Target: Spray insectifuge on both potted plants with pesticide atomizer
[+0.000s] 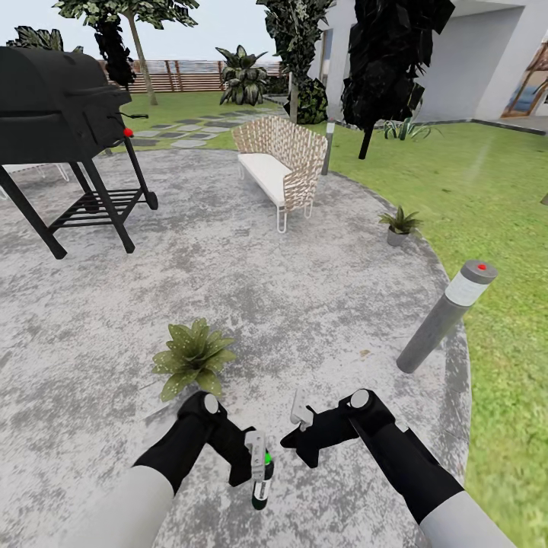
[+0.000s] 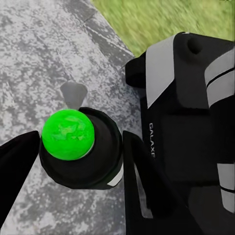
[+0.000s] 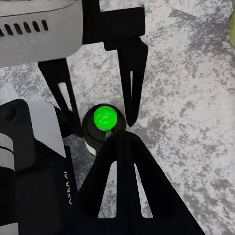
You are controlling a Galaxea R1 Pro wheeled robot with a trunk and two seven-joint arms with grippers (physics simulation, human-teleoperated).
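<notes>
Left tool [image 1: 257,457] pinching atomizer [image 1: 261,487]; right tool [image 1: 298,426] spread – 2 potted plants [image 1: 193,355] [image 1: 399,224] (bollard [image 1: 445,316] to their right), grill [image 1: 65,125] beyond.

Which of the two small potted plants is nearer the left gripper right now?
The broad-leaved green rosette on the stone patio, just ahead of the left gripper; the grey-potted plant sits far off by the lawn edge.

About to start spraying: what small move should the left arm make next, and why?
Probably swing the left gripper toward the near potted plant. Its jaws sit either side of the pesticide atomizer, apparently gripping it, and that plant lies just ahead-left on the patio.
</notes>
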